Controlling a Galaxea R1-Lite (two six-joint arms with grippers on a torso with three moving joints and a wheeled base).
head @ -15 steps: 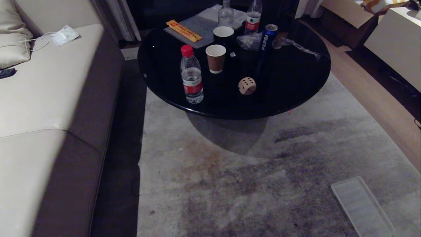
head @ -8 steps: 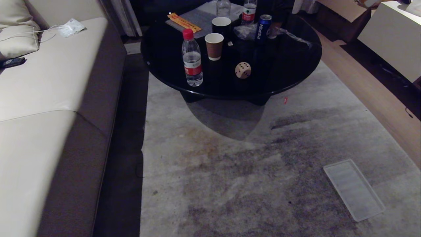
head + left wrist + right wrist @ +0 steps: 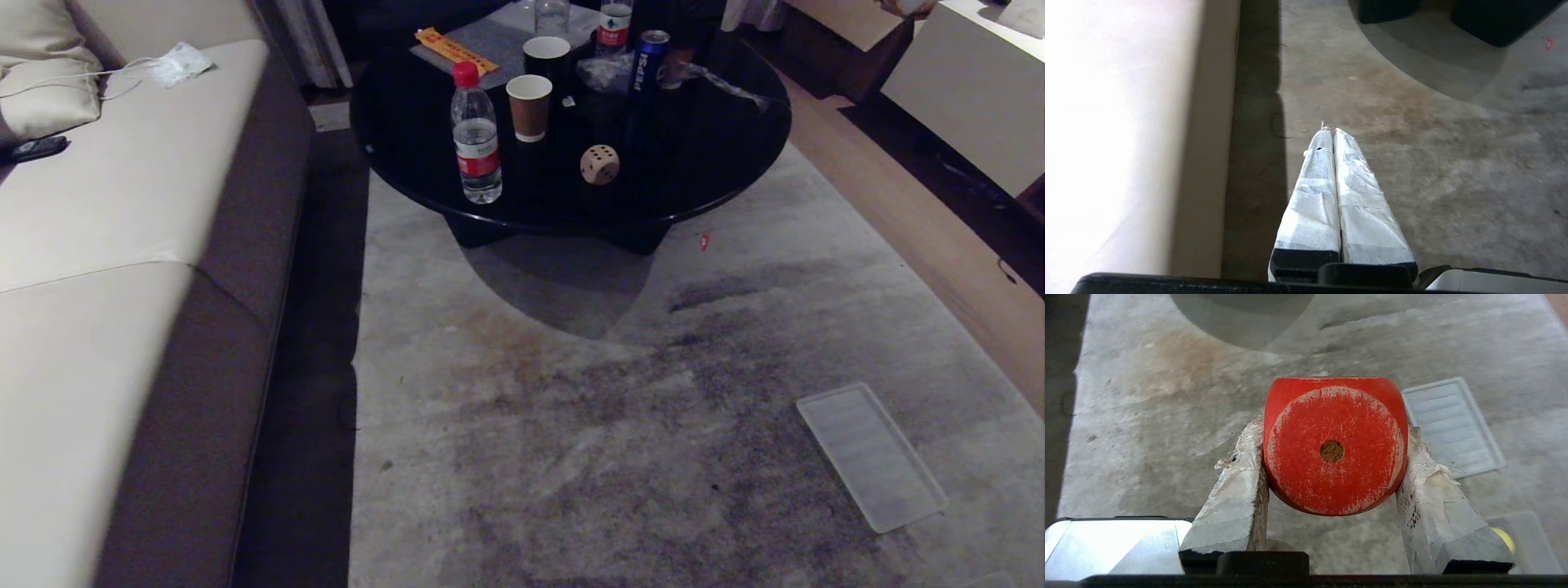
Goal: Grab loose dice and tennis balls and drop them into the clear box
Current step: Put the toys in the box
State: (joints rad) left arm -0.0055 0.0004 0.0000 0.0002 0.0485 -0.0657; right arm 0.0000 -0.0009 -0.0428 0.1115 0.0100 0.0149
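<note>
The right gripper has its jaws pinching the red die above open carpet. The left gripper, jaws pressed together, hangs near the sofa edge. The tan die sits near the round black counter's near rim. The ribbed lid lies on the carpet, near right.

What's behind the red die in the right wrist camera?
Behind the red die, grey carpet and part of the ribbed translucent lid show; the right jaw covers the lid's near corner.
</note>
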